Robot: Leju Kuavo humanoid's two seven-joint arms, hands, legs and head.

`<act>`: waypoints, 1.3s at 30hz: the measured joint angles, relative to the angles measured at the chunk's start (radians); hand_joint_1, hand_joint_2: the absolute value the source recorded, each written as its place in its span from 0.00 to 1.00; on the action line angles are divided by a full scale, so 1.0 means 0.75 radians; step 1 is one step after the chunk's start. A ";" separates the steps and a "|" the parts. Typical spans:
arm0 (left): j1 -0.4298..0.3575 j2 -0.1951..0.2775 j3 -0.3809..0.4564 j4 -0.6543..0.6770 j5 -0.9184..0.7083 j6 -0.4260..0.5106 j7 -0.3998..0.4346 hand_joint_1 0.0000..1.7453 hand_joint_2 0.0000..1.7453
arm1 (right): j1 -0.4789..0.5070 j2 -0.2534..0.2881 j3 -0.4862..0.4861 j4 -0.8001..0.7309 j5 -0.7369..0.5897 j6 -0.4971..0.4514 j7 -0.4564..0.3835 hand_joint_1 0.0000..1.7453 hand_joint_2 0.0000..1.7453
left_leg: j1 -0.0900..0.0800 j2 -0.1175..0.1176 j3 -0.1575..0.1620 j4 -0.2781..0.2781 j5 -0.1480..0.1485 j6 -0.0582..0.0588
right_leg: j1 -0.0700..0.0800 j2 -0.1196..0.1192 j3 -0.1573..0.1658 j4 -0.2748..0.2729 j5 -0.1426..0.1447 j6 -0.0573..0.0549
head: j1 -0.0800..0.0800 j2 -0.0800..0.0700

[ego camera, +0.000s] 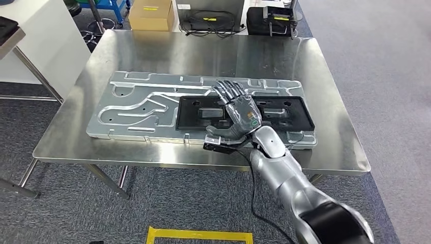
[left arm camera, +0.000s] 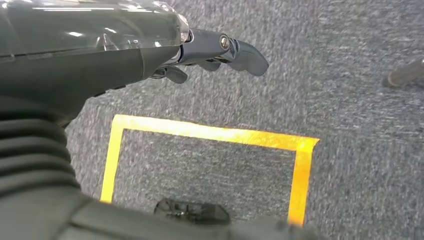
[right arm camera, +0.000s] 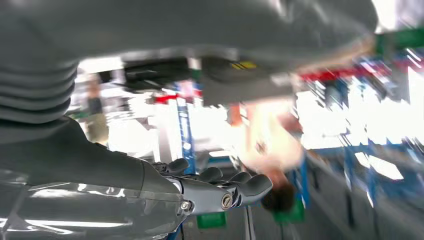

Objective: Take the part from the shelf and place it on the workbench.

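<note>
Right hand spread flat, grasping nothing, fingers over the black part on the silver plate; steel workbench beneath, cardboard box far beyond the fingertips. Left hand loosely uncurled above grey carpet, holding nothing.

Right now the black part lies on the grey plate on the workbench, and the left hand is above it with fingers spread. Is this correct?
Not quite: it is the right hand, not the left, as the head view shows. The black part does lie on the grey plate on the workbench, and the fingers are spread. The left hand hangs over the floor.
</note>
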 joint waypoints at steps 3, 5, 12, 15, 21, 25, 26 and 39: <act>0.010 -0.004 0.003 0.000 0.030 0.001 0.004 0.00 0.00 | 0.103 0.018 -0.075 -0.225 -0.176 -0.001 -0.164 0.00 0.00 | -0.003 -0.006 0.008 0.004 -0.010 -0.011 | 0.008 -0.001 0.126 -0.267 0.117 -0.021 | 0.000 0.000; 0.021 -0.006 0.011 0.000 0.052 0.001 -0.006 0.00 0.00 | 0.187 0.035 -0.141 -0.375 -0.303 -0.002 -0.268 0.00 0.00 | -0.007 -0.008 0.012 0.002 -0.016 -0.023 | 0.017 -0.002 0.159 -0.333 0.124 -0.032 | 0.000 0.000; 0.067 -0.011 0.058 0.000 0.117 -0.045 -0.068 0.00 0.00 | 0.580 0.090 -0.452 -0.926 -0.312 -0.003 -0.346 0.00 0.00 | -0.003 0.002 -0.087 0.244 -0.170 -0.061 | 0.010 -0.012 0.180 -0.354 0.117 -0.069 | -0.001 0.000; 0.084 -0.013 0.075 0.000 0.130 -0.052 -0.083 0.00 0.00 | 0.733 0.104 -0.592 -1.077 -0.240 -0.003 -0.346 0.00 0.00 | -0.003 0.002 -0.147 0.374 -0.199 -0.061 | 0.014 -0.012 0.184 -0.353 0.111 -0.073 | -0.001 0.000; 0.091 -0.019 0.091 0.000 0.139 -0.066 -0.119 0.00 0.00 | 0.964 0.133 -0.824 -1.176 -0.121 -0.003 -0.335 0.00 0.00 | -0.011 -0.004 0.035 0.007 -0.038 -0.031 | 0.020 0.002 0.196 -0.343 0.105 -0.046 | 0.000 0.000; 0.090 -0.030 0.100 0.000 0.168 -0.091 -0.129 0.00 0.00 | 1.025 0.153 -0.951 -1.088 -0.027 -0.002 -0.337 0.00 0.00 | -0.008 0.001 0.029 -0.009 -0.014 0.002 | 0.014 0.006 0.184 -0.315 0.075 -0.017 | 0.000 0.000; 0.088 -0.032 0.101 0.000 0.174 -0.093 -0.130 0.00 0.00 | 1.034 0.159 -0.977 -1.063 -0.019 -0.002 -0.344 0.00 0.00 | -0.007 0.003 0.023 -0.015 -0.005 0.011 | 0.012 0.005 0.165 -0.263 0.029 -0.009 | 0.000 0.000; 0.093 -0.061 0.121 0.000 0.183 -0.115 -0.152 0.00 0.00 | 0.978 0.118 -1.304 -0.232 0.166 0.001 -0.063 0.00 0.00 | -0.013 0.006 -0.060 -0.016 0.098 -0.036 | 0.016 -0.003 0.364 -0.392 -0.003 -0.039 | 0.000 0.000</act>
